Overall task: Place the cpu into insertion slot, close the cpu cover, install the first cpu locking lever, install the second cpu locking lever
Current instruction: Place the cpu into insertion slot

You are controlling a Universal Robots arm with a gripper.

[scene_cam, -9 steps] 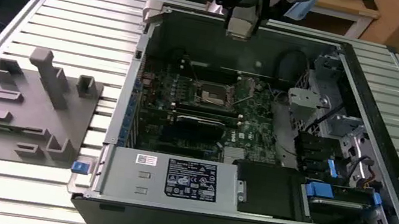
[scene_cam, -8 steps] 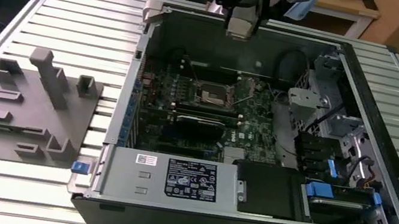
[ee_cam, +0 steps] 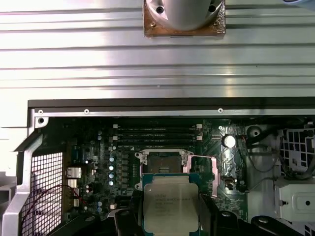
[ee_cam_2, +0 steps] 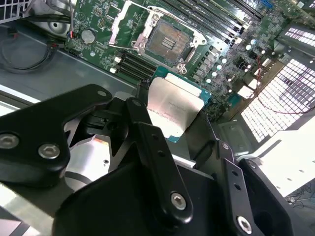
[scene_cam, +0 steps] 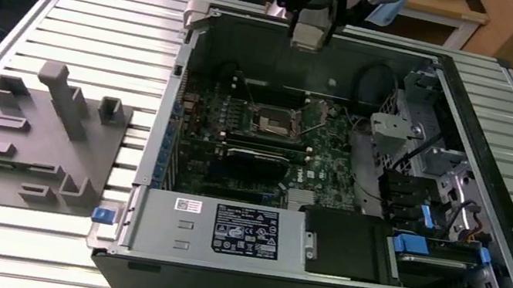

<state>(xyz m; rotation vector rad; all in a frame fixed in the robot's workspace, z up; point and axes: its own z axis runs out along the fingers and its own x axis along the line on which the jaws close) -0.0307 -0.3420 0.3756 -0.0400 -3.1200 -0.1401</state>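
Observation:
My gripper [scene_cam: 307, 41] hangs above the far wall of the open computer case, shut on the cpu [ee_cam_2: 174, 110], a flat square chip with a silver-grey top on a green edge. Black fingers [ee_cam_2: 142, 118] clamp its two sides; in the first wrist view the cpu [ee_cam: 170, 204] sits between them. The insertion slot [ee_cam_2: 167, 42] lies bare on the green board, dark-centred with a metal rim, some way from the chip. The exterior view shows the insertion slot [scene_cam: 276, 122] mid-board, and the first wrist view shows the insertion slot [ee_cam: 162, 161] just beyond the chip. The cpu cover [ee_cam_2: 119, 30] stands swung open beside it.
The case [scene_cam: 158, 135] lies on a slatted aluminium table [scene_cam: 100, 16]. A grey fixture block [scene_cam: 32, 145] sits on the exterior view's left. A metal power supply box [scene_cam: 222, 226] fills the case's near end; drive cages and cables [scene_cam: 436, 190] crowd its right side. Long black memory slots [ee_cam: 157, 133] flank the socket.

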